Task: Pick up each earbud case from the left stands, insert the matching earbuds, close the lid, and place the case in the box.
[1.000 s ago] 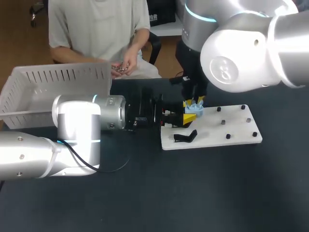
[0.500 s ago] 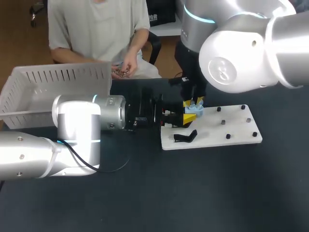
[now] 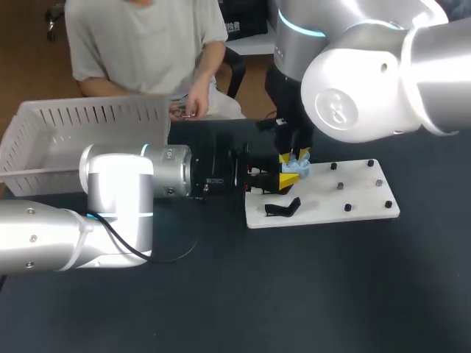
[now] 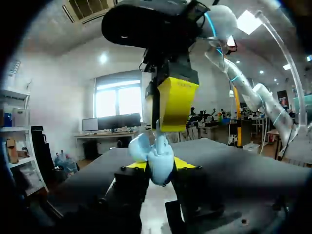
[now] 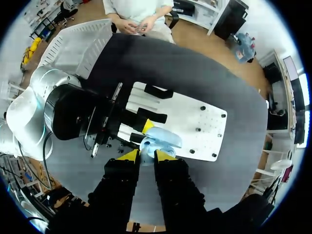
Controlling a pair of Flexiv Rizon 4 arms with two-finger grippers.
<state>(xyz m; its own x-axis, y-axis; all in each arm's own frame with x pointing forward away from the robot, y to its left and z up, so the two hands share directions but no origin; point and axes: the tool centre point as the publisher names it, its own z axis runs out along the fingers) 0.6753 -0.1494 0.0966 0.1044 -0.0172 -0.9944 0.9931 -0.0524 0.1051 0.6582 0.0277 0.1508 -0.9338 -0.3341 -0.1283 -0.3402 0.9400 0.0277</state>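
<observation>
Your left gripper [image 4: 160, 165] is clamped on the pale blue case [image 4: 157, 157], one yellow tip on each side. It reaches in level from the left and holds the case just above the left end of the white board [image 3: 353, 190].

Your right gripper [image 5: 146, 155] hangs over the case, pointing straight down, so near that it looks to touch the top. Your coming move turns on this: the case lies directly below the right gripper, not off to a side, so any push or insertion would go straight down against the left grip. You cannot tell from these views whether the right gripper carries an earbud. Something pale shows under it, too small to name.

The lid looks open, swung out from the body toward the board's pegs in the right wrist view. By the look of it, you are loading the case or about to close it. The right gripper hides whether earbuds sit inside.

The box [image 3: 88, 118] stands well apart on the left, behind your left arm, which is the nearer one for the drop. No case shows in the part of the box you can see. One black stand [image 3: 283, 208] lies bare on the board, just in front of the held case.
</observation>
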